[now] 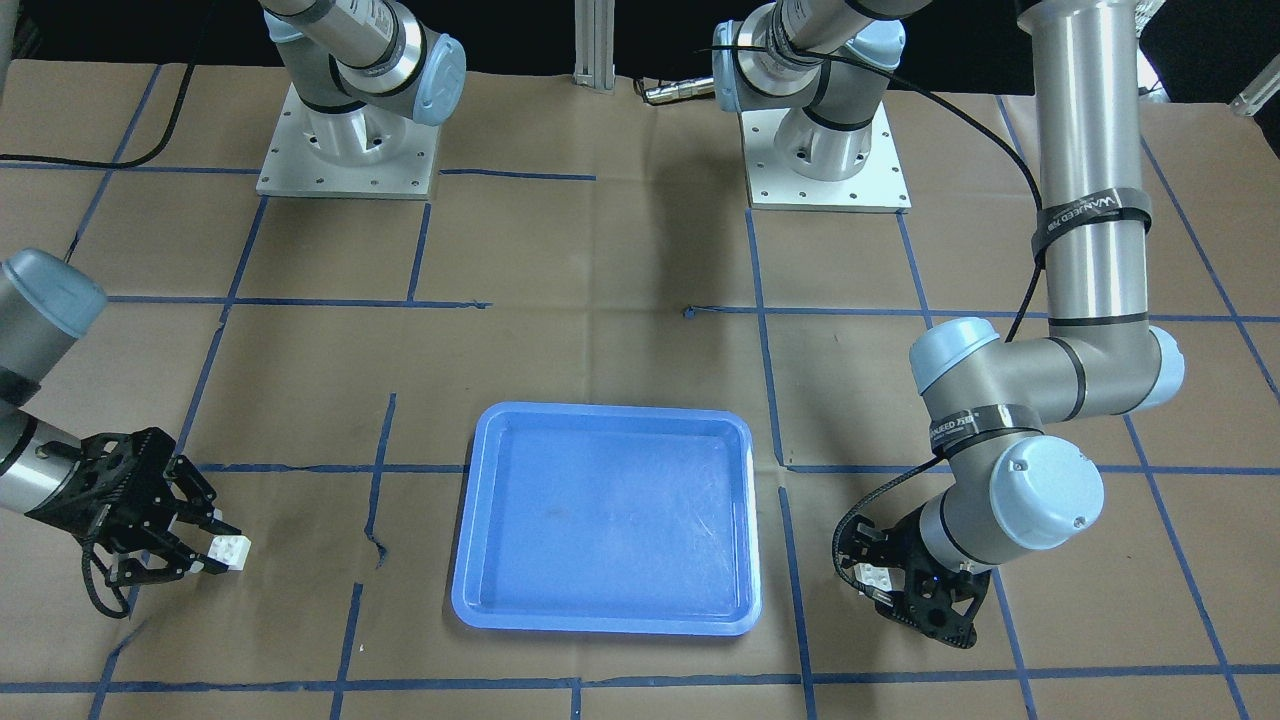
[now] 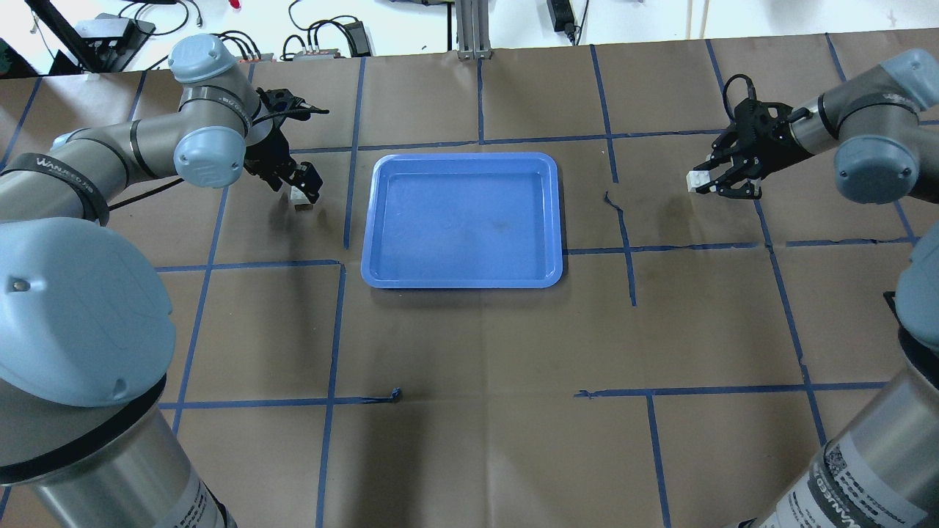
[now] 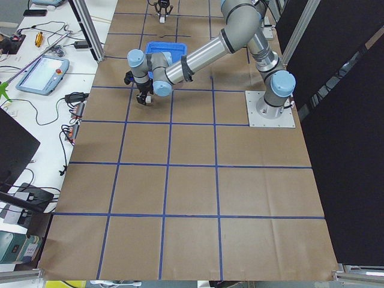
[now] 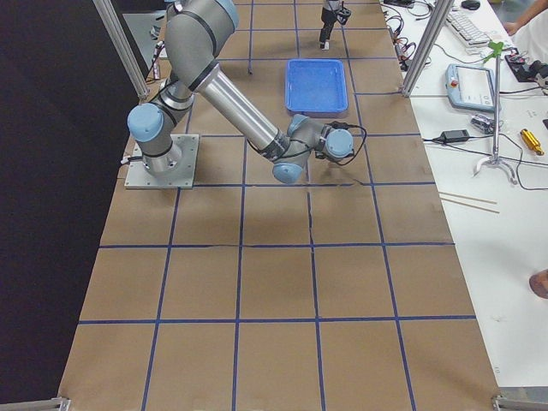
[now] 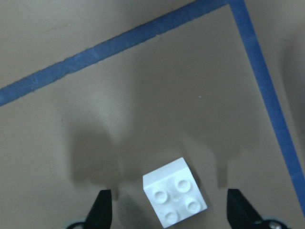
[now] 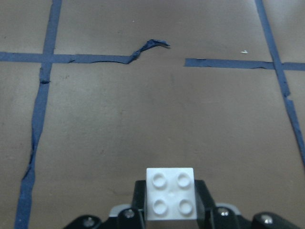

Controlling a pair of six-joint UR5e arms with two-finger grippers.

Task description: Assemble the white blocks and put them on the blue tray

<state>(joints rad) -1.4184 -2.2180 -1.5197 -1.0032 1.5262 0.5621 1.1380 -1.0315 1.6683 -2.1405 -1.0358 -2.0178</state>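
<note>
The blue tray (image 2: 462, 156) lies in the middle of the table and holds nothing; it also shows in the front view (image 1: 600, 412). My left gripper (image 2: 297, 187) is open, pointing down just left of the tray. One white block (image 5: 175, 198) sits studs-up on the paper between its spread fingers (image 5: 101, 207), apart from both; it shows in the front view (image 1: 876, 576) too. My right gripper (image 2: 708, 180) is far to the tray's right and shut on the other white block (image 6: 170, 193), studs visible. In the front view this gripper (image 1: 215, 545) and block (image 1: 232, 551) are at the left.
Brown paper with blue tape lines (image 2: 623, 242) covers the table. The arm bases (image 1: 345, 150) stand at the robot's side. Cables and gear (image 2: 315, 44) lie beyond the table's far edge. A side bench with a teach pendant (image 3: 43, 73) runs along the operators' side.
</note>
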